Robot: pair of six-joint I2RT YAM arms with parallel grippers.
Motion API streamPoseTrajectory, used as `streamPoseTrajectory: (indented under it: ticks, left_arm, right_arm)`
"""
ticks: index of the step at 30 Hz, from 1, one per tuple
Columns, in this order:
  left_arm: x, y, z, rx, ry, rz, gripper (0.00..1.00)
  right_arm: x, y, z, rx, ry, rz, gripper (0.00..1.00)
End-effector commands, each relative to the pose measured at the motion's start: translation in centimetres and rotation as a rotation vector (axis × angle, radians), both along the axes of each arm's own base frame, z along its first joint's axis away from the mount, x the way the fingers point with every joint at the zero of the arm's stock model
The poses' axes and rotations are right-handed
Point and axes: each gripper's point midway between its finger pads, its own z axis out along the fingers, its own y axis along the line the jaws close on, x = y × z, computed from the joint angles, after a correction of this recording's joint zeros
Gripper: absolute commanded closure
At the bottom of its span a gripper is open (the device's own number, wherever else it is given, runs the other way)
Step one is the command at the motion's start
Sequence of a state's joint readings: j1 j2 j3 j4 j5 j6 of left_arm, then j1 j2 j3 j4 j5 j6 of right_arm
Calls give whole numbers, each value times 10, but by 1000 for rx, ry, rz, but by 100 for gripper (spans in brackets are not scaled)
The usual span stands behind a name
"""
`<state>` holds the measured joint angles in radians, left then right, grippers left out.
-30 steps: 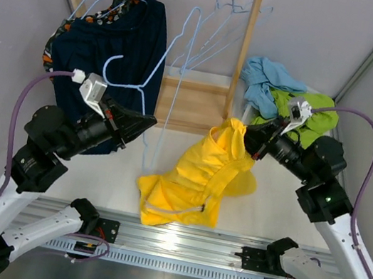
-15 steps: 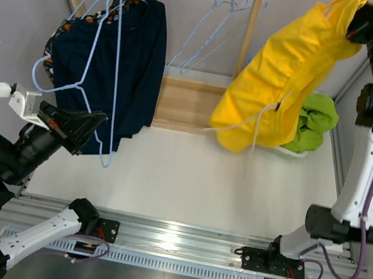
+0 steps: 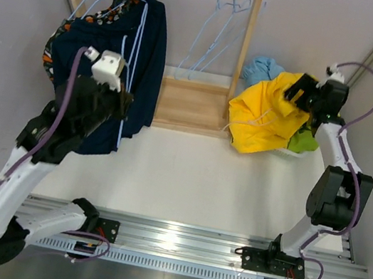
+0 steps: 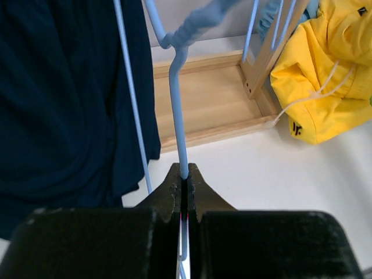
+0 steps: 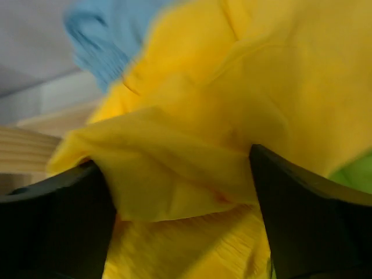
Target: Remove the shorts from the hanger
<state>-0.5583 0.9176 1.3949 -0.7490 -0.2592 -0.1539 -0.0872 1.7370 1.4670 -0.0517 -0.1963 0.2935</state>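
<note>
The left gripper, pinched on a blue hanger, sits just beside the hanging navy shorts, while the right gripper, jaws spread over the yellow shorts, is well apart.

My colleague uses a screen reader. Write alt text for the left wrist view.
The left gripper is shut on a light blue hanger wire. Navy shorts hang at left; yellow shorts lie at right beside the wooden rack base.

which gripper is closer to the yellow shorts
Right. The right gripper stands open against the yellow shorts; the left gripper is across the rack, shut on a blue hanger.
</note>
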Motion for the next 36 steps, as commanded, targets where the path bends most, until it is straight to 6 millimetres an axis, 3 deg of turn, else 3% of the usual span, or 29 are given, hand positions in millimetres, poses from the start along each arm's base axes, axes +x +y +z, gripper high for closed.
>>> streamPoseTrajectory:
  ticks: [1,2,3,5,6,7,9,10,11,13,14,16,24,28,32,35,36]
  left_arm:
    - [40,-14,44,-48,-102,-41,100]
    - [49,-16,42,-47,-93,-41,100]
    - [58,-12,52,-54,-104,-29,100]
    - [80,-26,49,-44,-66,-75,100]
    - [86,-25,62,-43,-84,-75,100]
    - [98,-37,62,-38,-58,-123,100]
    - [107,-42,91,-43,-105,-146,100]
    - [123,-50,89,-41,-87,-158,100]
    - [126,-58,103,-59,-112,-198,100]
    - [139,-69,100,-71,-86,-230,100]
    - [149,-78,116,-96,-116,-256,100]
    - [162,-87,111,-109,-93,-274,100]
    - [222,-117,99,-251,-83,-311,99]
    - [247,-121,100,-312,-108,-300,99]
    - [261,-123,100,-361,-119,-297,100]
    - [257,-123,97,-355,-102,-302,99]
    - [253,-122,97,-348,-97,-304,94]
  right_arm:
    - [-20,-8,41,118,-126,-114,0]
    - [-33,0,24,170,-86,-114,1]
    - [-40,5,23,185,-96,-102,0]
    - [-57,24,17,187,-98,-58,1]
    - [-74,27,13,175,-91,-52,1]
    - [-83,31,12,175,-89,-49,0]
    - [-111,40,14,181,-100,-27,1]
    - [-120,42,15,185,-108,-19,1]
    - [-130,45,16,192,-117,-10,1]
    - [-154,61,18,205,-144,31,0]
    - [-162,65,18,204,-149,43,1]
    - [-178,73,21,198,-167,68,0]
    - [-199,79,26,149,-183,113,0]
    - [-206,82,14,142,-165,134,0]
    - [-212,86,4,154,-154,151,0]
    - [-214,88,2,153,-150,155,1]
    - [-215,90,4,152,-152,163,0]
